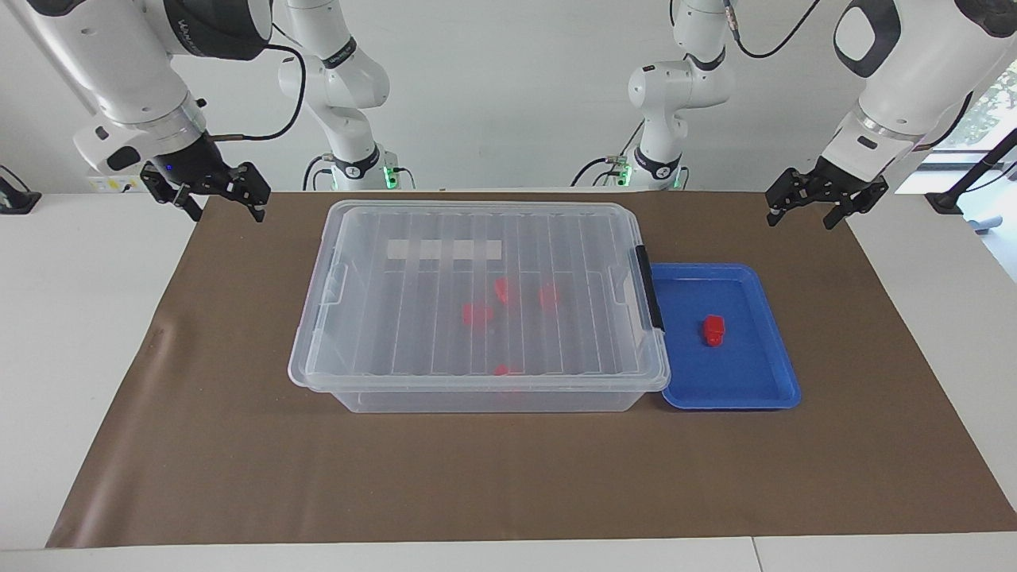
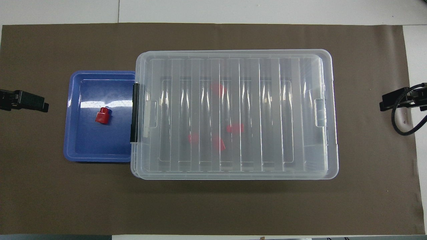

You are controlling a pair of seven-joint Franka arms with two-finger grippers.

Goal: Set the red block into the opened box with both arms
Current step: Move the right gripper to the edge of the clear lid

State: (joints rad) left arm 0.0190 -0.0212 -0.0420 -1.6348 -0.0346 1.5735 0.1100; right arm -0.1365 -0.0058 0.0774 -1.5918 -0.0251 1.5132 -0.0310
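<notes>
Brown mat [image 1: 508,477] fronts the lidded box [image 1: 477,298]; the red block [image 1: 713,330] lies in the blue tray [image 1: 755,389] beside it. Both hands, left [image 1: 822,202] and right [image 1: 210,191], hang spread and empty. Nothing is begun; the lid likely comes first.

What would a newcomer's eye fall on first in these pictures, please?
The large clear box at the table's middle, lid on, with several red pieces blurred inside. Beside it, toward the left arm's end, the blue tray holds the red block. The left gripper and right gripper hang open over the mat's ends.
</notes>
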